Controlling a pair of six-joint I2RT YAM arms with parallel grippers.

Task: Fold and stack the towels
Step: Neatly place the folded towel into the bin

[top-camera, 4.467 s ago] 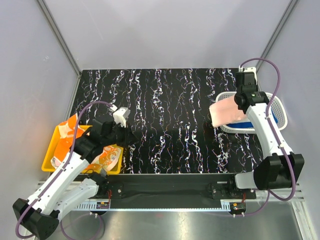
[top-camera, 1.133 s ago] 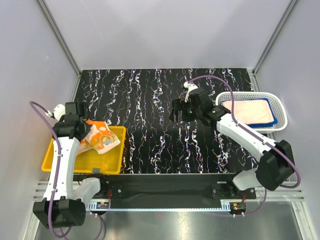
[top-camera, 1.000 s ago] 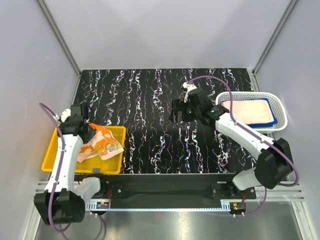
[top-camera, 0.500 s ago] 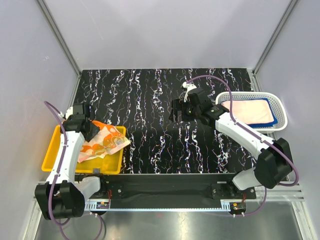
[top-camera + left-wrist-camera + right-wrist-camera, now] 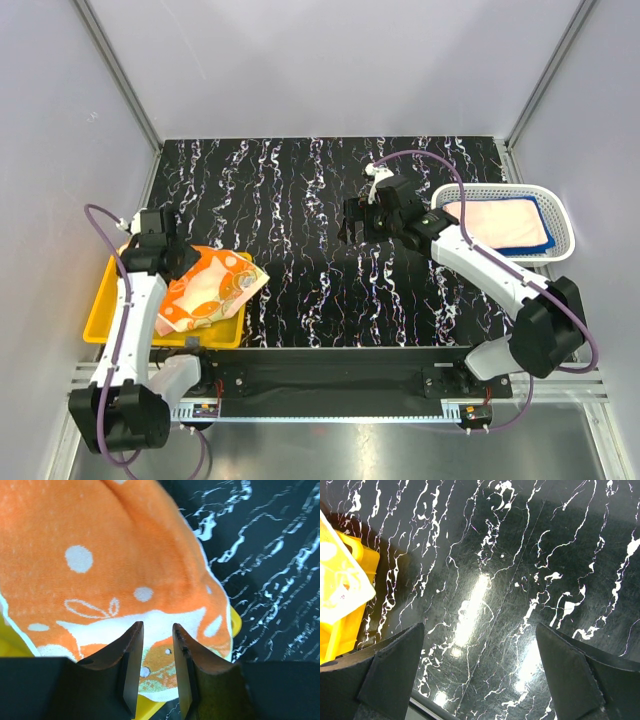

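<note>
**Left gripper.** The left gripper (image 5: 175, 258) is positioned over the yellow bin (image 5: 100, 315), which stands at the near-left corner of the worktop (image 5: 300, 190). In the left wrist view the gripper (image 5: 153, 627) has its jaws set narrow, with a slim gap between the two fingers (image 5: 131, 665). The orange-and-white towel (image 5: 100, 545) lies directly beyond the fingertips. Its pattern runs unbroken behind both fingers and across the gap.

**Orange-and-white towel.** The towel (image 5: 212, 290) lies loosely spread and unfolded across the bin. It covers most of the bin's right half. One corner reaches over the bin's right wall, above the dark marbled worktop. A yellow portion of the bin (image 5: 235, 625) shows at the towel's edge in the left wrist view.

**Right gripper.** The right gripper (image 5: 352, 222) is positioned above the middle of the worktop, toward its right half. In the right wrist view the gripper (image 5: 479, 625) has its jaws spread wide, with only bare worktop between them. The bin (image 5: 340, 630) and the pale edge of the towel (image 5: 335, 580) appear at the left edge of that view.

**Remaining towels.** A white perforated basket (image 5: 500, 188) stands at the right edge of the worktop. It contains a pale pink towel (image 5: 495, 220) lying flat on top of a blue towel (image 5: 530, 243). The blue towel shows along the near and right sides of the pink one.
</note>
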